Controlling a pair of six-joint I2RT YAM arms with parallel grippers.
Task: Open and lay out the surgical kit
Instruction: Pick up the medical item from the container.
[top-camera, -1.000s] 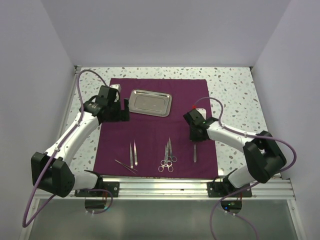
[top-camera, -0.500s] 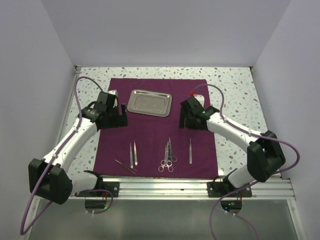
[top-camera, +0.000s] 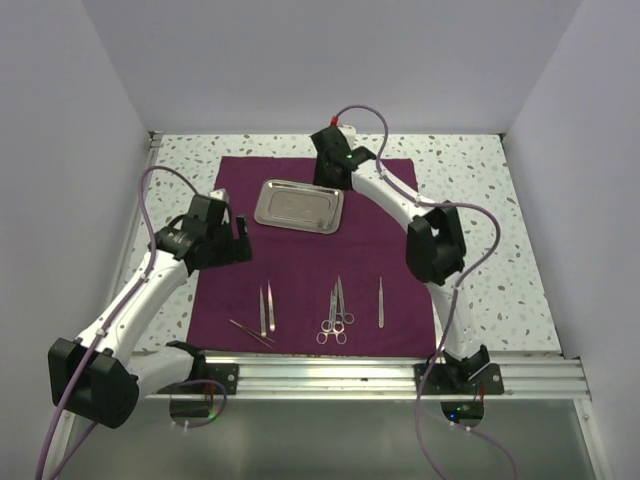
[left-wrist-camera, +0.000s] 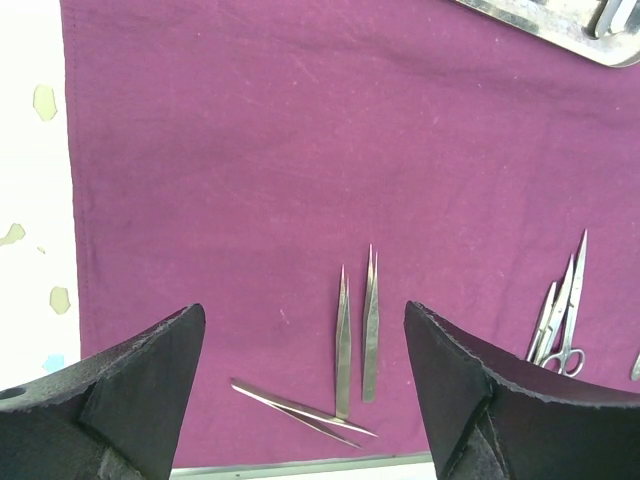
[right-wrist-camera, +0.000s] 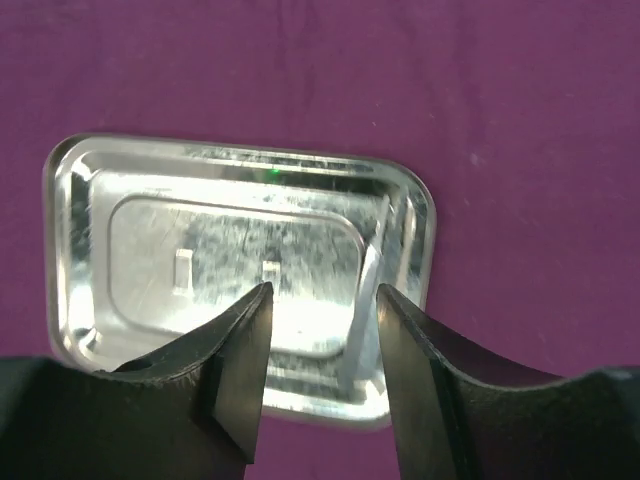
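The surgical kit's purple cloth (top-camera: 300, 270) lies spread flat, with the steel tray (top-camera: 298, 207) at its back. Near the front edge lie three tweezers (top-camera: 265, 310), scissors and forceps (top-camera: 337, 310), and one more slim tool (top-camera: 380, 302). My left gripper (top-camera: 235, 240) hangs open over the cloth's left part. In the left wrist view the tweezers (left-wrist-camera: 357, 325) show on the cloth between the fingers of the empty left gripper (left-wrist-camera: 305, 315). My right gripper (top-camera: 337, 172) hovers at the tray's far right. The right gripper (right-wrist-camera: 322, 300) is open over the tray (right-wrist-camera: 150, 250), where a slim silver piece (right-wrist-camera: 362, 290) lies.
The cloth sits on a speckled white tabletop (top-camera: 470, 200) enclosed by pale walls. A metal rail (top-camera: 330, 372) runs along the near edge by the arm bases. The right arm's purple cable (top-camera: 375, 120) arches over the back of the table.
The right arm has swung from the cloth's right front to the back, over the tray, leaving the slim tool on the cloth. The left gripper has drifted slightly nearer.
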